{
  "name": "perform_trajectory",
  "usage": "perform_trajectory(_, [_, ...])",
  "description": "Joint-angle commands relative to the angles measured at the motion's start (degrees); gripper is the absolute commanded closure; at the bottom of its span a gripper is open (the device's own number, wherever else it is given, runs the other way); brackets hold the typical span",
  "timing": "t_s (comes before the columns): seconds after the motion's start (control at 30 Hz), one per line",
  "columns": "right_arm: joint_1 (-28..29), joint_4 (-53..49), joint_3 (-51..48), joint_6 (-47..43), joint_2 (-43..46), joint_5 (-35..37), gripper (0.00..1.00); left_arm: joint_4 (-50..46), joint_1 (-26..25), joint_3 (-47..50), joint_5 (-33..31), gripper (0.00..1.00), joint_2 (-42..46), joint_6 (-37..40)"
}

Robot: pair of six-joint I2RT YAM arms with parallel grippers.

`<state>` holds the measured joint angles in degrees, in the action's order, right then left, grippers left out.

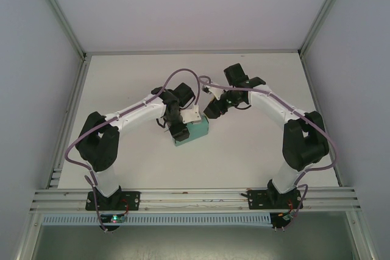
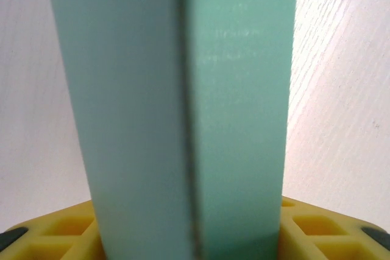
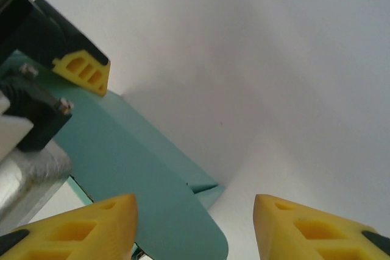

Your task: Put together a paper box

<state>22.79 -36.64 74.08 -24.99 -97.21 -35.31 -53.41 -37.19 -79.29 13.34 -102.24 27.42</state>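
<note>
Your left gripper [image 1: 177, 130] is clamped on the paper box [image 1: 194, 133], dead centre of the top view. Your right gripper [image 3: 195, 202] has its fingers spread, and the box's flap sits lower left of them.

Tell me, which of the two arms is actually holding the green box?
The left end effector: it is shut on the paper box, while the right end effector is open, gripping nothing.

left arm [image 1: 131, 114] bent inward, jaws clamping the paper box [image 1: 196, 132]; right arm [image 1: 277, 105] bent inward, jaws apart.
</note>
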Motion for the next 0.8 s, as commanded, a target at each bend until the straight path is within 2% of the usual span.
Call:
perform_trajectory(0.0, [0.8, -1.8, -0.2, -1.6, 0.7, 0.6, 0.47, 0.8, 0.8, 1.1, 1.5, 0.47, 1.1, 1.2])
perform_trajectory(0.17, [0.8, 0.8, -2.3, -2.5, 3.4, 0.8, 0.44, 1.3, 1.2, 1.7, 2.9, 0.47, 1.4, 1.9])
perform_trajectory(0.4, [0.6, -2.9, -3.1, -10.4, 6.0, -0.7, 0.31, 0.8, 1.5, 1.6, 3.6, 0.47, 1.5, 2.6])
perform_trajectory(0.47, [0.6, -4.9, -3.1, -13.0, 6.1, -0.1, 0.30, 1.0, 1.5, 1.8, 4.0, 0.46, 1.6, 2.9])
perform_trajectory(0.53, [0.6, -6.4, -2.6, -14.3, 5.8, 0.5, 0.30, 1.0, 1.5, 1.7, 4.4, 0.46, 1.6, 3.1])
perform_trajectory(0.77, [0.8, -6.4, -1.6, -14.5, 3.2, 0.3, 0.44, 0.8, 1.5, 1.4, 4.8, 0.45, 1.2, 3.3])
